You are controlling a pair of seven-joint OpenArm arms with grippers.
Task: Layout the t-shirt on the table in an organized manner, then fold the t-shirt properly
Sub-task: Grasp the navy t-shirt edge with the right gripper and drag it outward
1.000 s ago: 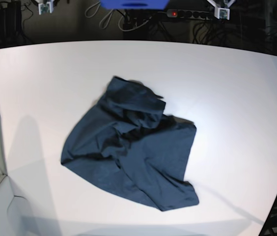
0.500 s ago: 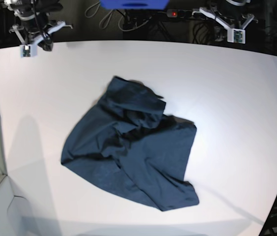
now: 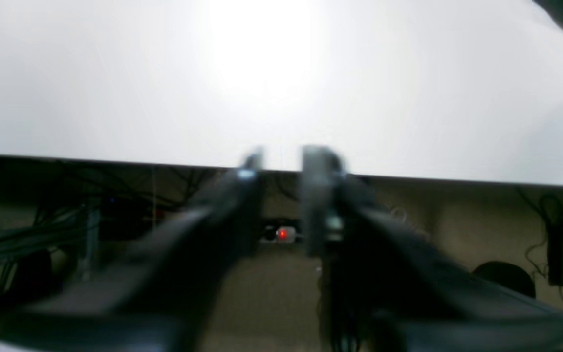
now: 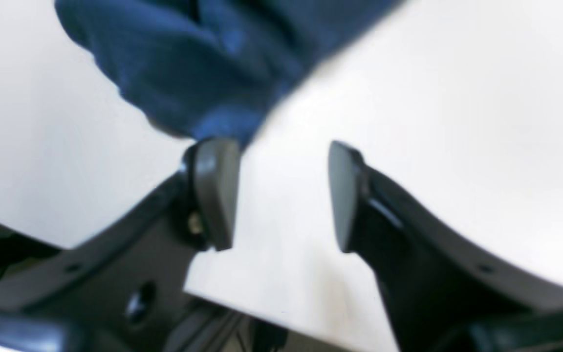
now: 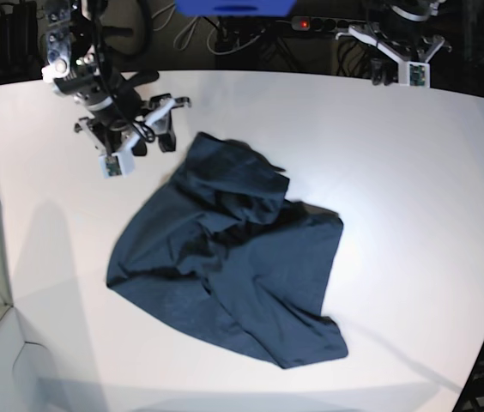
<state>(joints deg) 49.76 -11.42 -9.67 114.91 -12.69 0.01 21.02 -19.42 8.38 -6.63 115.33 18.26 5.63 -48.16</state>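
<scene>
Two claws are in view above a white counter (image 5: 414, 172). A dark navy t-shirt (image 5: 233, 249) lies crumpled near the counter's middle, bunched and folded over itself, with one corner pointing toward the far-left side and a broad flap spread toward the near edge. The right claw (image 4: 274, 195) hangs over the counter just beside the shirt's far-left corner; its two pads stand well apart with bare counter showing between them, and it holds nothing, though the cloth edge sits right at the tip of one pad. The left claw (image 3: 281, 168) sits at the counter's far edge, well apart from the shirt, blurred, its fingers parted by a narrow gap with nothing between them.
</scene>
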